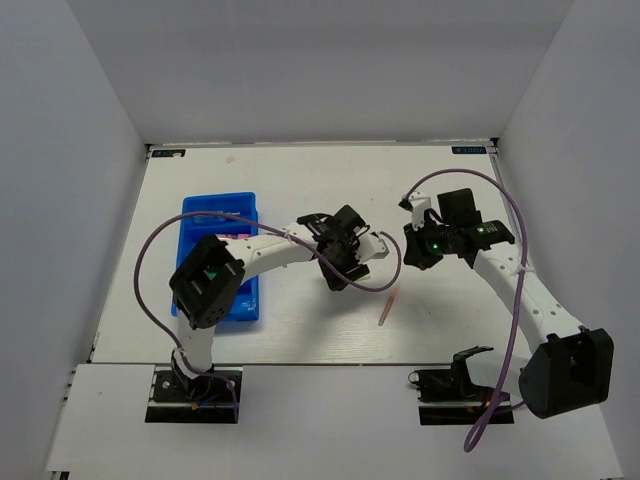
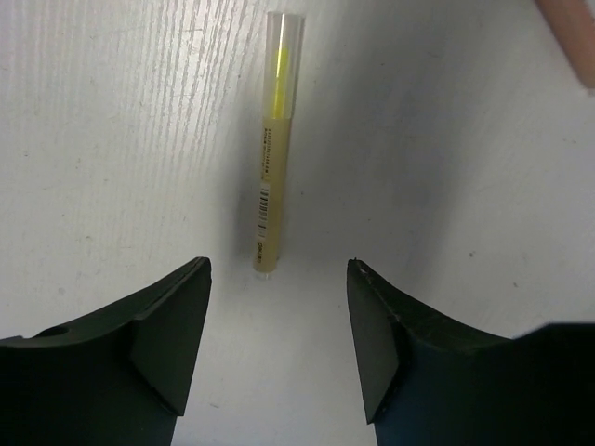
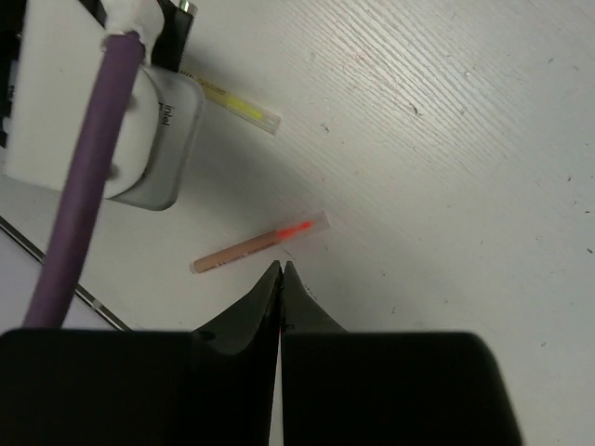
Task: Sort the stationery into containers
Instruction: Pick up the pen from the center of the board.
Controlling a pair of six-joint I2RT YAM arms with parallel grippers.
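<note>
The left claw [image 2: 277,277] hung wide open and empty just above the tabletop [image 1: 300,180], its two dark fingers pointing down. A yellow highlighter [image 2: 274,139] lay flat, its near end level with the fingertips and between them, and its clear cap pointing away. It touched neither finger. It looked light and stiff, with a smooth round tan barrel that would probably roll if nudged. The printed middle of the barrel seemed the safest hold, not the slick cap. An orange-tipped highlighter [image 3: 260,243] lay on the tabletop near the yellow highlighter, towards the right arm. The right claw [image 3: 281,279] hovered over that one, pinched closed on nothing. The blue tray [image 1: 220,198] sat well apart from the yellow highlighter, on its far left, already holding a few items.
</note>
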